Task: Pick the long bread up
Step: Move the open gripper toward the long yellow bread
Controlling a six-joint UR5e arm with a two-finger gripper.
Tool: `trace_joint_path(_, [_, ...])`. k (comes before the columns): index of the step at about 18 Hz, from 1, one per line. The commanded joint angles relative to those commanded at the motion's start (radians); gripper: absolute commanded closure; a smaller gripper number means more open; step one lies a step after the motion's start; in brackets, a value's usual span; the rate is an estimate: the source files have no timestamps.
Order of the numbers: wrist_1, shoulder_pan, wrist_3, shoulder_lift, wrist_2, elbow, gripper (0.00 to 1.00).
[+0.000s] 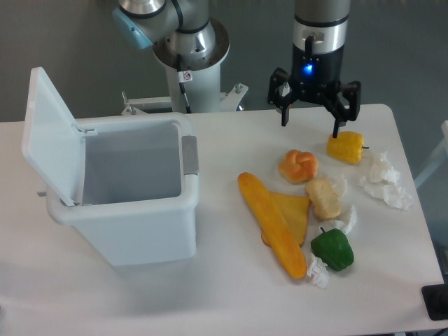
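Note:
The long bread (273, 224) is a slim orange-yellow loaf lying diagonally on the white table, right of centre, its lower end near a green pepper. It partly overlaps a flat toast slice (294, 213). My gripper (311, 124) hangs above the far side of the table, well behind the loaf. Its fingers (285, 115) are spread wide with nothing between them, so it is open. One fingertip stands just above a yellow pepper.
A white bin (133, 210) with its lid raised fills the left half of the table. Around the loaf lie a round bun (298, 166), a pale food piece (323, 198), a green pepper (332, 249), a yellow pepper (346, 147) and crumpled white paper (383, 180).

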Motion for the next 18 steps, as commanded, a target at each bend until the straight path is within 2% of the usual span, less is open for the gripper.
trace_joint_path(10, [-0.005, -0.003, -0.024, -0.008, 0.0, 0.0, 0.0])
trace_joint_path(15, [-0.005, -0.009, -0.13, -0.031, -0.006, -0.008, 0.0])
trace_joint_path(18, [0.003, -0.012, -0.199, -0.035, -0.009, -0.035, 0.0])
